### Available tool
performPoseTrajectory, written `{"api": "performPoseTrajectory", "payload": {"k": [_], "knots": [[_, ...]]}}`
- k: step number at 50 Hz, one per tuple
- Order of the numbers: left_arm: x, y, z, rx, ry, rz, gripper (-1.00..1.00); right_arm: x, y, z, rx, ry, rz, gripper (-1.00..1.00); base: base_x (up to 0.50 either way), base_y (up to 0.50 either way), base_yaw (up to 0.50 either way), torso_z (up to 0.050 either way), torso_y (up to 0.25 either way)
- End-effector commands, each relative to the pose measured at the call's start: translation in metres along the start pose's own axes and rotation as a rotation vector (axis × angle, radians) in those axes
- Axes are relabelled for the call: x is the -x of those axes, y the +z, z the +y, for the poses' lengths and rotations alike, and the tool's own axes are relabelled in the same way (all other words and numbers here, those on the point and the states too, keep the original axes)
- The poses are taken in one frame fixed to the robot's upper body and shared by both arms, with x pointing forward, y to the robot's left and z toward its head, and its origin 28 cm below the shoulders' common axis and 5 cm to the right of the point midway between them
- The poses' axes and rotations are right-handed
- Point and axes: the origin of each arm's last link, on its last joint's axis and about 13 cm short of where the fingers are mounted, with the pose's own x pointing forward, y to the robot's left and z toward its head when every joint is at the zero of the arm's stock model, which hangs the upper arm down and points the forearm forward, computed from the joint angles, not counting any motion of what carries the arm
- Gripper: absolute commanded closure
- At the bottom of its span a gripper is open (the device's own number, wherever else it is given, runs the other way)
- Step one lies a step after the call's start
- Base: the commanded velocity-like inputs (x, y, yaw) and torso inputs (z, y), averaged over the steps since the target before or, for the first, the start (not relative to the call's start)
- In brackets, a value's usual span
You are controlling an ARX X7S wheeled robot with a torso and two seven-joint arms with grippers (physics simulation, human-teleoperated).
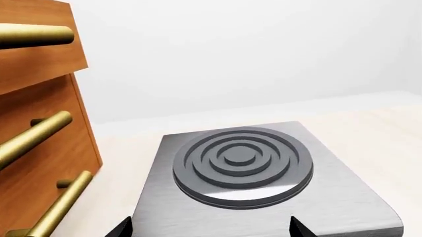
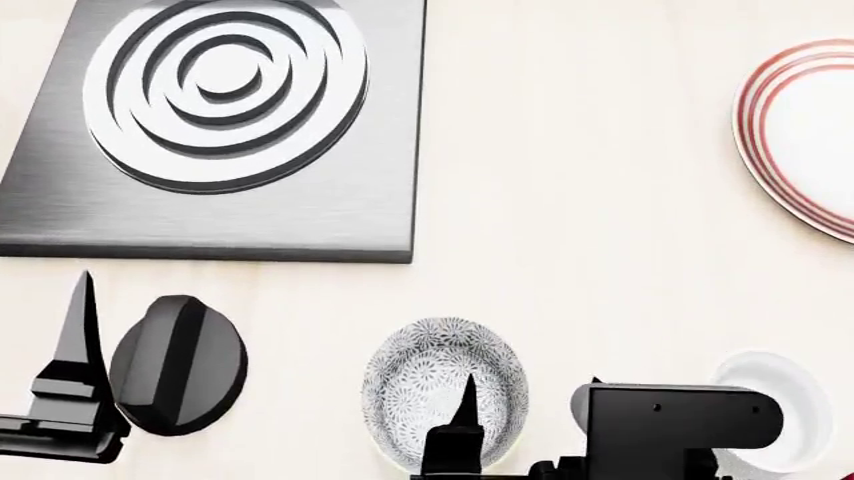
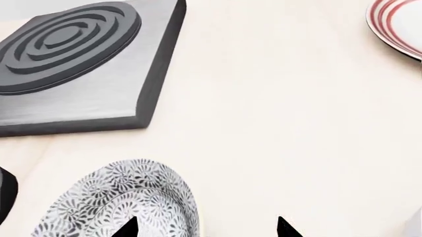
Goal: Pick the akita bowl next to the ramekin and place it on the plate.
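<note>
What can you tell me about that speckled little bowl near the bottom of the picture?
The akita bowl is small, round and deep, covered in a fine grey-and-white floral pattern, glossy like ceramic. It sits upright on the pale counter, beside the white ramekin. One dark tip of the right gripper's fingers overlaps it; contact is unclear.

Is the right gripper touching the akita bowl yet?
Cannot tell. In the right wrist view, the right gripper has one fingertip over the akita bowl, but no view shows contact or a gap plainly.

Akita bowl [image 2: 443,390] upright beside ramekin [image 2: 790,400]; plate [image 2: 807,130] apart, seemingly bare.
</note>
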Motion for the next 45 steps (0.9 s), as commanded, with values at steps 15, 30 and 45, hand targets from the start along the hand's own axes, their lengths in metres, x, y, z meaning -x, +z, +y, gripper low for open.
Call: {"api": "performPoseTrajectory", "payload": {"k": [15,30,45], "knots": [[-0.0007,-0.0035,0.0005,0.000,0.003,0.010,-1.00,-0.0116,-0.0088,-0.0033,-0.046,0.004,0.049,-1.00,0.00,0.00,0.00,0.000,0.000],[-0.0002,-0.0050,0.0000,0.000,0.002,0.017,-1.00,-0.0085,-0.0085,-0.0025,-0.022,-0.009,0.023,1.00,0.00,0.00,0.00,0.000,-0.001],[0.0014,-0.0071,-0.0009,-0.001,-0.005,0.024,-1.00,-0.0026,-0.0044,0.0026,0.052,-0.009,-0.043,1.00,0.00,0.00,0.00,0.000,0.000]]}}
